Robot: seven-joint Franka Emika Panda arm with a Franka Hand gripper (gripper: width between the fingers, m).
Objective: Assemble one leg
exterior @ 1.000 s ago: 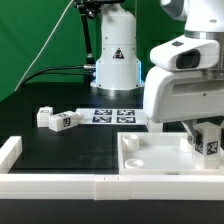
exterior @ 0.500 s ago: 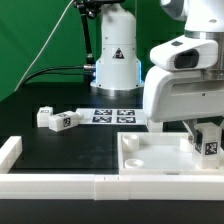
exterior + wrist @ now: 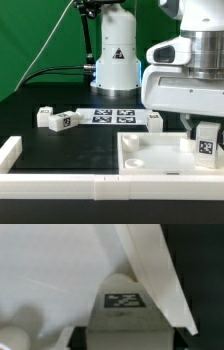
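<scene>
My gripper (image 3: 204, 132) is shut on the leg (image 3: 206, 142), a small white block with a black-and-white tag, held upright at the near right corner of the large white panel (image 3: 150, 156). Whether the leg touches the panel I cannot tell. In the wrist view the leg (image 3: 124, 303) sits between the dark fingers (image 3: 77, 337) of the gripper (image 3: 128, 340), tag facing the camera, beside the panel's raised rim (image 3: 150, 269). Two more legs (image 3: 45, 117) (image 3: 64, 121) lie on the black table at the exterior view's left. Another leg (image 3: 154, 119) stands behind the panel.
The marker board (image 3: 112, 115) lies on the table in front of the arm's white base (image 3: 116, 60). A long white rail (image 3: 60, 185) runs along the front edge with a raised end (image 3: 9, 150) at the exterior view's left.
The hand has turned, uncovering more of the leg standing behind the panel. The held leg stays at the panel's near right corner.
</scene>
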